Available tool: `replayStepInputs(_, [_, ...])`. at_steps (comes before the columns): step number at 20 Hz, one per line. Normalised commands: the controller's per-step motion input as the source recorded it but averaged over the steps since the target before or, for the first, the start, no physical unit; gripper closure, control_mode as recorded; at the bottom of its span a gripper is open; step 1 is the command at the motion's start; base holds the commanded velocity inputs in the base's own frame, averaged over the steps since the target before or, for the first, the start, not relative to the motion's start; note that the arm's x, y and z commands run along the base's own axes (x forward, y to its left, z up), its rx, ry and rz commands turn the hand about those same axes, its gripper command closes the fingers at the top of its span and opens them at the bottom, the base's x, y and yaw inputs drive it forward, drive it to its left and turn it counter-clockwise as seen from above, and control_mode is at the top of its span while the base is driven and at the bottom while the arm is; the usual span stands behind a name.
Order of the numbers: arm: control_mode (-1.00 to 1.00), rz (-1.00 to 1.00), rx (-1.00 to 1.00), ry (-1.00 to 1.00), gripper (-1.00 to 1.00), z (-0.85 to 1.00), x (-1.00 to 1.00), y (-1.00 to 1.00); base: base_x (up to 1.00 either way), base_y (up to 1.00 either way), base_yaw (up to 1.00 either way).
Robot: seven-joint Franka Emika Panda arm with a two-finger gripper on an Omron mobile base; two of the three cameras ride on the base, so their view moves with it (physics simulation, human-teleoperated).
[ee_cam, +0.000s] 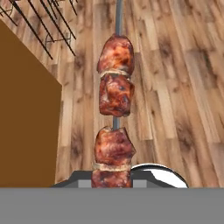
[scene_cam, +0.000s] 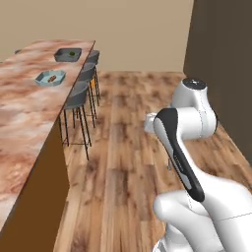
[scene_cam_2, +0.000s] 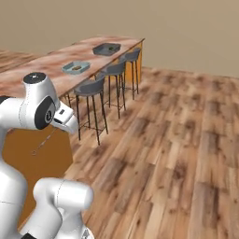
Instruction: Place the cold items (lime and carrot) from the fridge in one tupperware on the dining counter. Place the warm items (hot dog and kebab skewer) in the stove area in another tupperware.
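- Right now the end effector (ee_cam: 112, 181) is clenched on the kebab skewer (ee_cam: 114, 109), holding it at one end, right by the bottom chunk of meat
- Away from the hand, the thin metal stick pokes out over the wooden floor (ee_cam: 175, 87), well apart from the surface (scene_cam: 29, 113)
- It looks light and stiff, but long and thin, so it could spin or slip in a loose hold
- Probably the meat chunks are soft and a bit greasy, so a hold near the meat gives more to squeeze than the bare stick
- Far off on the surface sit a light tupperware (scene_cam: 50, 78) with something brown in it and a dark tupperware (scene_cam: 68, 54) behind it
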Motion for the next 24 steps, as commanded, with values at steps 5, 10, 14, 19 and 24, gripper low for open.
replayStepInputs(5, [1.0, 0.0, 0.0, 0.0, 1.0, 0.0, 0.0, 0.0, 1.0, -0.63, 0.44])
replayStepInputs(10, [1.0, 0.0, 0.0, 0.0, 1.0, 0.0, 0.0, 0.0, 1.0, -0.64, 0.42])
replayStepInputs(14, [1.0, 0.0, 0.0, 0.0, 1.0, 0.0, 0.0, 0.0, 1.0, -0.67, 0.42])
replayStepInputs(19, [1.0, 0.0, 0.0, 0.0, 1.0, 0.0, 0.0, 0.0, 1.0, -0.66, 0.42])
replayStepInputs(24, [1.0, 0.0, 0.0, 0.0, 1.0, 0.0, 0.0, 0.0, 1.0, -0.73, 0.38])
